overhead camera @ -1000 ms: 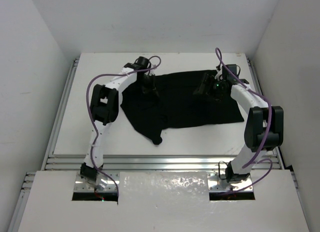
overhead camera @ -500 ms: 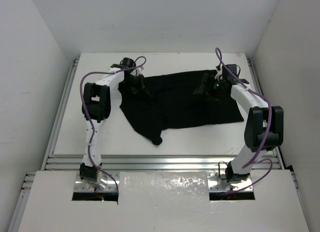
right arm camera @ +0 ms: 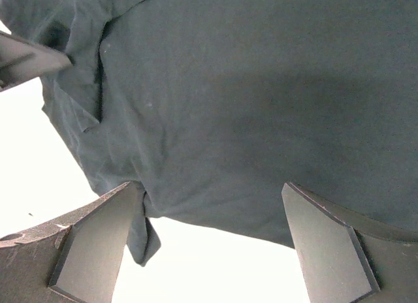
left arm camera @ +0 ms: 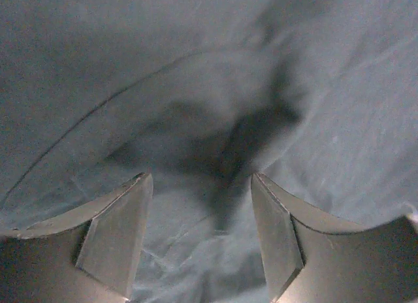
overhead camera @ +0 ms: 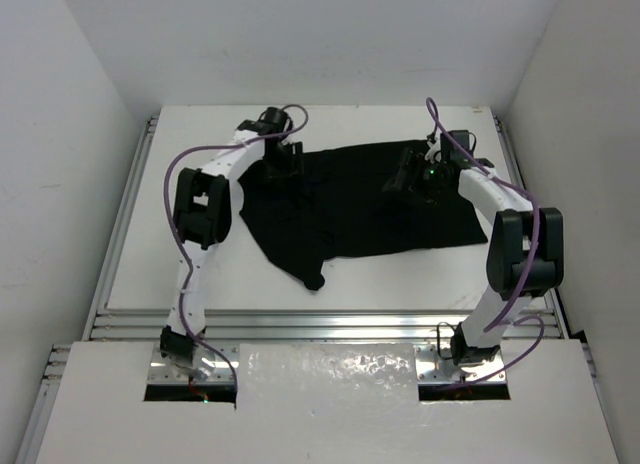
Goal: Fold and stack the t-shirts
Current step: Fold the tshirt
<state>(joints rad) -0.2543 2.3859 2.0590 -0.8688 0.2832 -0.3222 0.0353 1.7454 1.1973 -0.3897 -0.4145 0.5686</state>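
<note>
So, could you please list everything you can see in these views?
t-shirt: one, black, spread over the far half of the table, one part trailing toward the near left.
table: one, white, under the t-shirt.
rails: several, silver, along the table's near and side edges.
walls: white, on the left, right and far sides.
cables: purple, one looping along each arm.
left arm: one, white and black, reaching to the t-shirt's far-left corner.
right arm: one, white and black, reaching to the t-shirt's far right.
left gripper: open above wrinkled cloth.
right gripper: open above the t-shirt.

The t-shirt (overhead camera: 360, 209) is soft matt black cloth; the table (overhead camera: 400, 279) smooth white.
</note>
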